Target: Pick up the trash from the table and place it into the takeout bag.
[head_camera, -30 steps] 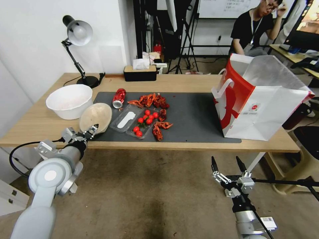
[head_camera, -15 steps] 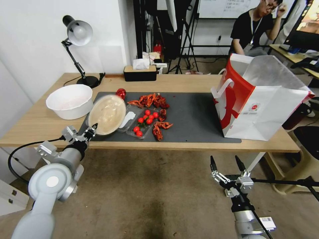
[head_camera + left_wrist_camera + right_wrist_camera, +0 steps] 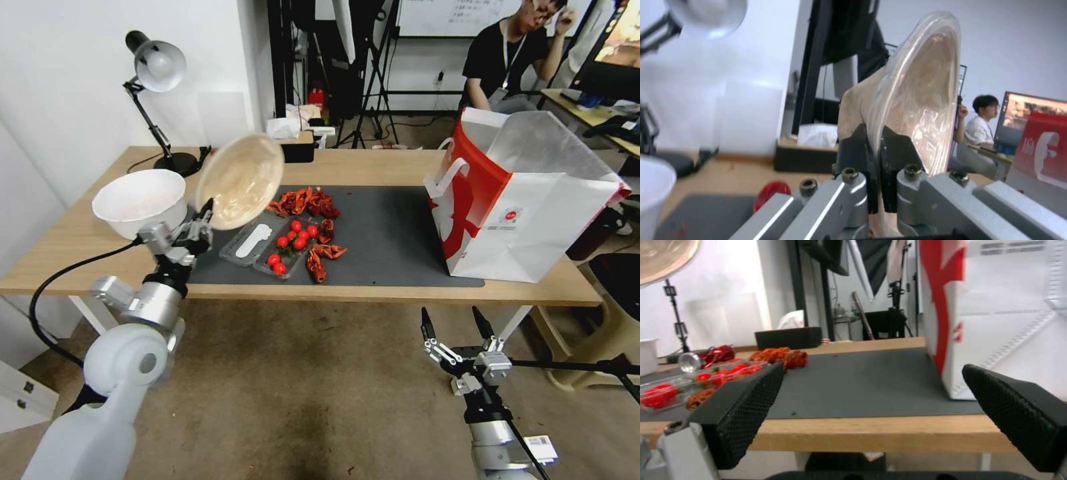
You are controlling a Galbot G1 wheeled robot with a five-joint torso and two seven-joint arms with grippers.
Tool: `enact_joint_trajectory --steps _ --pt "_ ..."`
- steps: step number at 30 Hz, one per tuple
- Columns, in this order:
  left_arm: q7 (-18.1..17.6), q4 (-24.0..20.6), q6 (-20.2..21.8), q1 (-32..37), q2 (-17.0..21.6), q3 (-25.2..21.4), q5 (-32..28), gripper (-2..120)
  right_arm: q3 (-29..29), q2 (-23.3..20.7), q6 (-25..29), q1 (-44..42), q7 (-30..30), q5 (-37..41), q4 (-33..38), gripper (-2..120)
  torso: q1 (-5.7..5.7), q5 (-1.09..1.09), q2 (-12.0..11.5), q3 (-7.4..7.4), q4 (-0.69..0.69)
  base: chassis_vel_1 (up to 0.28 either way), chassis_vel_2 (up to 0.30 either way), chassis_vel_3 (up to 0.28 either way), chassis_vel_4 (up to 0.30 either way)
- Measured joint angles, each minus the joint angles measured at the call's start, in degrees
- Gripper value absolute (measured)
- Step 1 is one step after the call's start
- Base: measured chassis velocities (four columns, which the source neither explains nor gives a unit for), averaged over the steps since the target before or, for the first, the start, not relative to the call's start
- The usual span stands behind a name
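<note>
Head view first: the left gripper [image 3: 203,217] is pinching the rim of the shallow beige bowl [image 3: 241,179] and holding it tilted in the air above the left end of the dark grey mat [image 3: 393,233]. To its left a white bowl [image 3: 139,201] is sitting on the table [image 3: 373,167]. Crayfish shells [image 3: 307,200] and a clear tray of cherry tomatoes [image 3: 283,250] are lying mid-mat. The takeout bag [image 3: 527,200] is standing open at the far right. The right gripper [image 3: 459,325] is hanging idle below the near table edge, fingers spread.

Left wrist view: black fingertips [image 3: 853,146] are pressing together on the bowl's edge, the bowl standing nearly upright; a crushed red can [image 3: 771,193] is lying beyond.

Right wrist view: the wide-open pads [image 3: 746,406] are framing the mat and the bag's white-and-red wall.

To my eye, the carrying step is underway. The next move calls for a short swing over the white bowl, before letting go.
</note>
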Motion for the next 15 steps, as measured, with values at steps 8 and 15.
enact_joint_trajectory --steps 8,15 --pt "0.6 0.91 -1.06 -2.23 2.31 1.34 2.06 0 -0.74 -0.46 -0.48 1.03 -0.06 -0.01 -0.08 100 0.0 0.01 0.0 0.0 0.05 0.0 0.0 0.0 0.0" --pt "1.25 4.33 -1.29 -12.07 7.96 8.17 1.19 0 -1.01 0.25 -0.61 0.83 -0.17 -0.71 -0.17 100 0.0 0.0 0.0 0.0 0.01 0.0 0.0 0.0 0.0"
